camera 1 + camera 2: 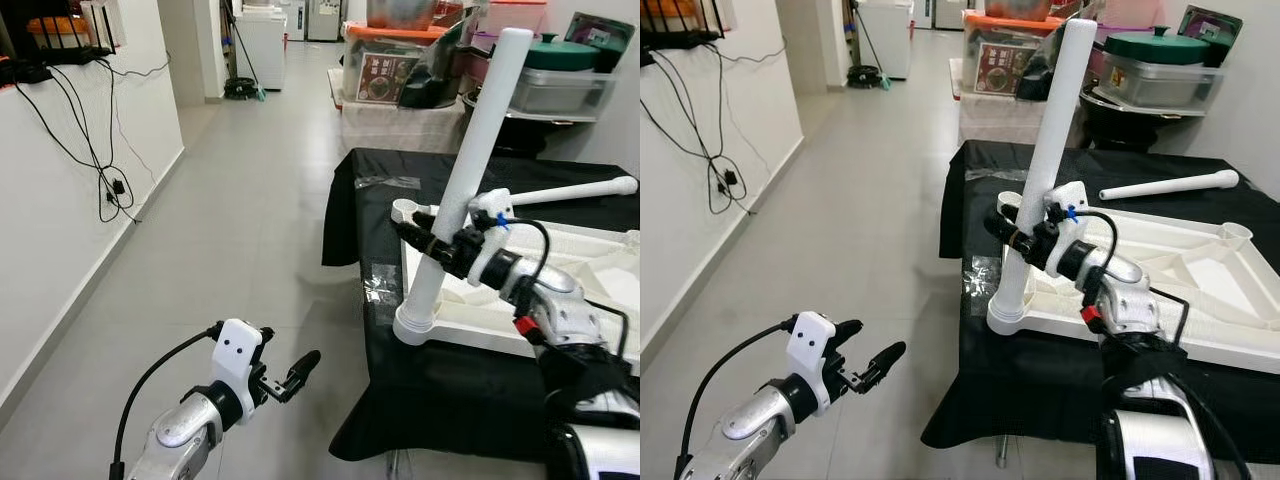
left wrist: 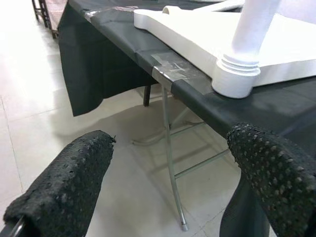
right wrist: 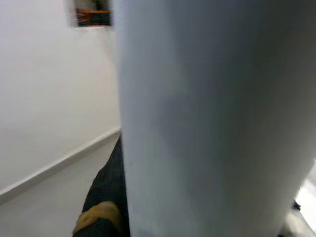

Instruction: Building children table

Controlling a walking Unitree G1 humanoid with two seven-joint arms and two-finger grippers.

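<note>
Black, knobbly fingers [image 2: 64, 187] of the left gripper [image 1: 285, 377] stand spread apart with nothing between them, high over the grey floor [image 1: 230, 230] and off the near left corner of the black-draped table [image 1: 440, 400]; that arm is well apart from the work and looks idle. Just beyond, at the table's near edge, the flanged foot of the white table leg [image 1: 455, 200] sits on the near left corner of the upturned white tabletop [image 1: 1180, 260], which lies flat on the cloth. The right gripper [image 1: 432, 242] is clamped around this leg partway up its shaft, so the right arm is plainly the one doing the job, and the leg lies directly in its grasp rather than at any reach from it. The leg's long axis is what matters: it runs up from the corner socket but tilts, its top leaning away from the robot and toward its right, so the foot seems not squarely seated. My judgement is that the coming move calls for bringing that axis upright over the socket before pressing or twisting it home; forcing it while tilted could jam it or shift the tabletop. Farther back, a second white leg [image 1: 570, 191] lies on its side along the tabletop's far edge, nearer the right arm than the left.
</note>
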